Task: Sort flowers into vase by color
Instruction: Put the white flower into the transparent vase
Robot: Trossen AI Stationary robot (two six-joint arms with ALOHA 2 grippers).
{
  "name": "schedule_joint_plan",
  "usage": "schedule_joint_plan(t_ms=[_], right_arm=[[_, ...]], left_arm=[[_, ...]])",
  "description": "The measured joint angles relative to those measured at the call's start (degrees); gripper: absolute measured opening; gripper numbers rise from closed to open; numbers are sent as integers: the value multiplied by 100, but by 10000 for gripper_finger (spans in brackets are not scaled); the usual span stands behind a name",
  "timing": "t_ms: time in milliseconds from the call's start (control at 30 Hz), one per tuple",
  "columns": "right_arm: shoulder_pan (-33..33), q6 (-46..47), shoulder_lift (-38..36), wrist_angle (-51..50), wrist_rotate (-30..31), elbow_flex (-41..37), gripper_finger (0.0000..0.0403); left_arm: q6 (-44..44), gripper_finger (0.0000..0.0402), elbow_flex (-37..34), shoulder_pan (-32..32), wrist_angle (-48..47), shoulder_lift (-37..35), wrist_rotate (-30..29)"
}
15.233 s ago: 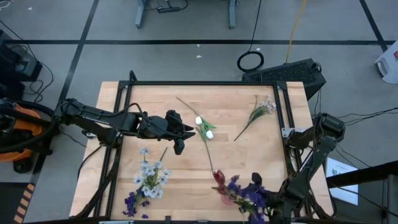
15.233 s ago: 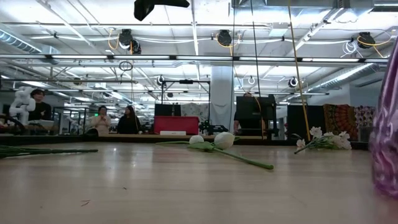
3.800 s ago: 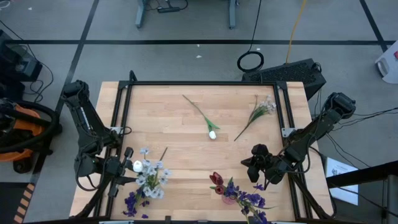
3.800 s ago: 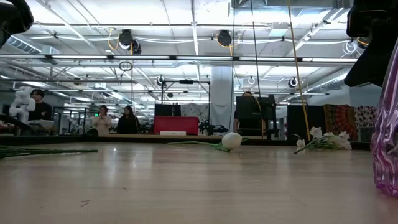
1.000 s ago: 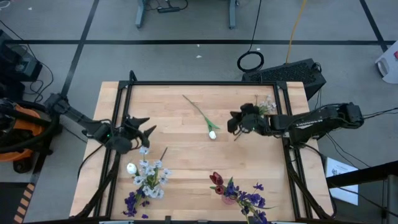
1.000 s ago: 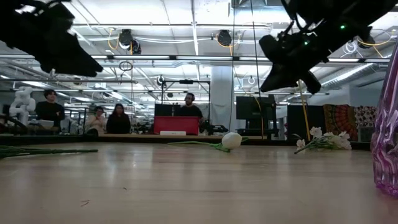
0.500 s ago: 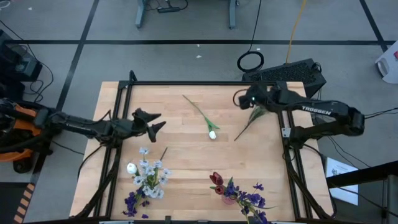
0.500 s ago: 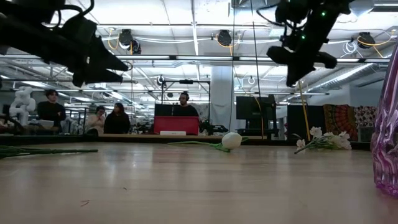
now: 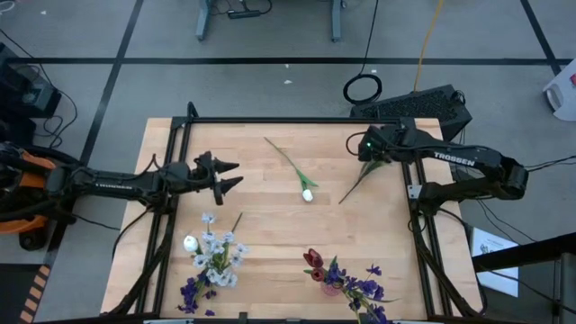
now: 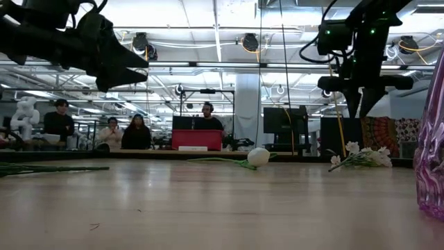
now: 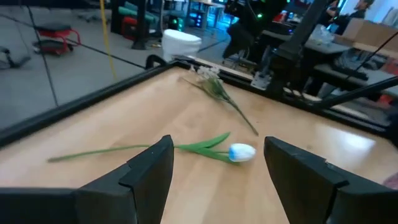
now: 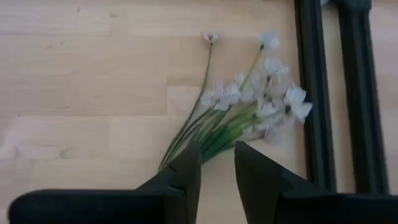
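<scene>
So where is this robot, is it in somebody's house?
No, it looks like a big workshop or lab: bare ceiling pipes and lights, people at desks far behind the table, and cables on a grey floor.

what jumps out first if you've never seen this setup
The right pincer hangs directly over the white blossom cluster at the table's far right. The left pincer, open, faces the lone white tulip mid-table. Bunched flowers fill two spots along the near edge.
</scene>
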Motion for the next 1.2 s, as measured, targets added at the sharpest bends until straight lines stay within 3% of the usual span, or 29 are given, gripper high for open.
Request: schedule_joint_plan(t_ms=[200, 467, 767, 967, 1200], right_arm=[[12, 323, 0, -3, -62, -22, 105], [61, 1805, 0, 32, -267, -23, 116], [61, 2929, 88, 464, -513, -577, 130], [65, 3052, 606, 1542, -1212, -927, 130], [65, 3284, 1357, 1931, -1395, -918, 130]], left_arm=[[95, 254, 0, 50, 9, 0, -10], [88, 254, 0, 50, 9, 0, -30], [95, 254, 0, 52, -11, 0, -1101], [142, 254, 2, 50, -134, 0, -1145], [127, 254, 2, 52, -732, 0, -981]])
